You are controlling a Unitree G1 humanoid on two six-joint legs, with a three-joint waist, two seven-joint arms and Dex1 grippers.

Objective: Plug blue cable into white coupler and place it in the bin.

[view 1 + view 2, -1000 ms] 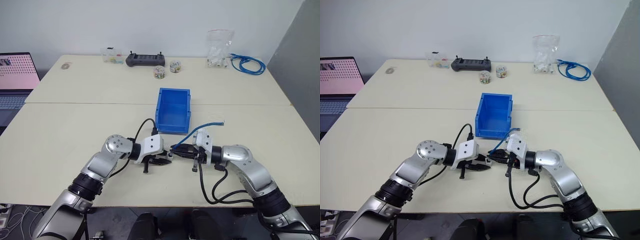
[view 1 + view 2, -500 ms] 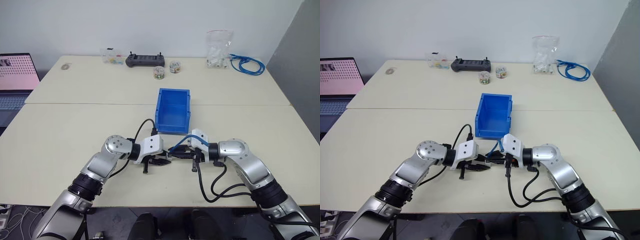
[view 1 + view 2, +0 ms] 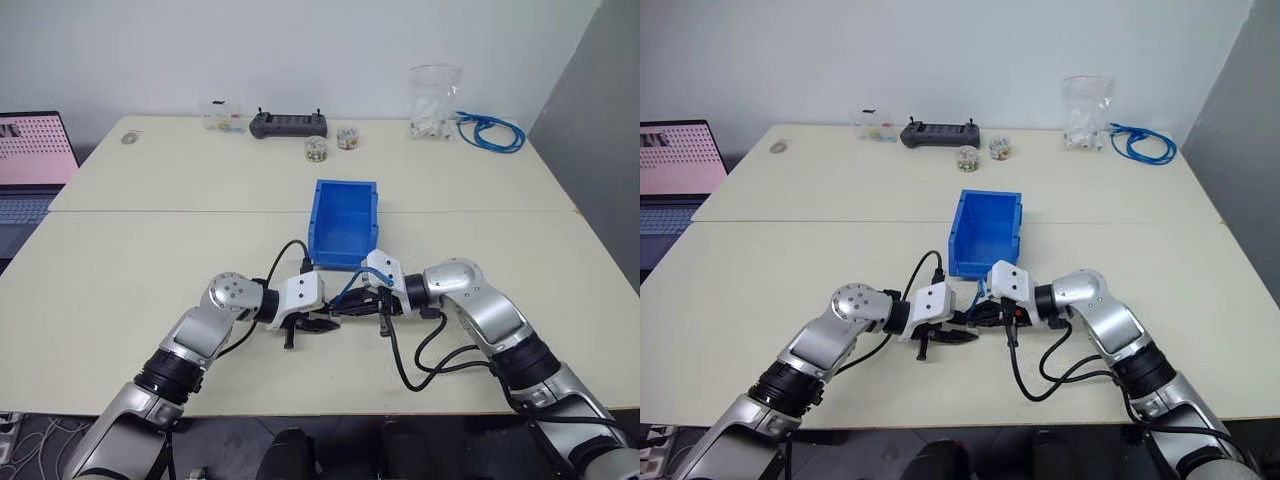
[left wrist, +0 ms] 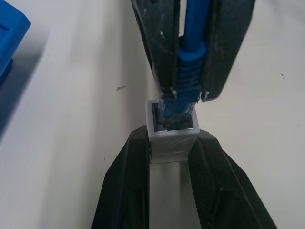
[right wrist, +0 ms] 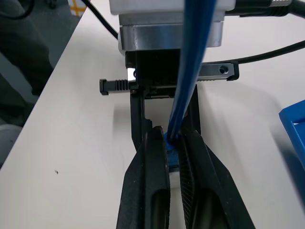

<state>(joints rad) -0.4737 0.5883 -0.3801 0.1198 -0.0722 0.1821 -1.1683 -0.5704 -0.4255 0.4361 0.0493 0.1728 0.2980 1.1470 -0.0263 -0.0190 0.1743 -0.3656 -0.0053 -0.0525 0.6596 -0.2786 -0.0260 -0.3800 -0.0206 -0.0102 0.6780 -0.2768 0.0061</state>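
In the left wrist view the white coupler (image 4: 172,138) sits pinched between my left gripper's (image 4: 172,139) two black fingers, dark socket facing away. The blue cable's (image 4: 191,52) plug tip (image 4: 175,109) sits in the socket's mouth. My right gripper (image 4: 187,93) is shut on the cable's boot just behind the plug. From the head, the two grippers meet tip to tip, left gripper (image 3: 322,322) and right gripper (image 3: 350,303), just above the table in front of the blue bin (image 3: 345,222). The cable (image 5: 190,71) arcs back over the right wrist. The bin is empty.
Along the table's far edge stand a black controller (image 3: 289,123), small jars (image 3: 317,149), a clear bag of white parts (image 3: 432,100) and a coiled blue cable bundle (image 3: 490,132). A laptop (image 3: 30,160) sits at the far left. Black arm cables loop on the table near the right forearm.
My right wrist has swung round toward the left gripper, carrying the cable's plug end up to the coupler. The left arm has held still. The camera has shifted slightly.
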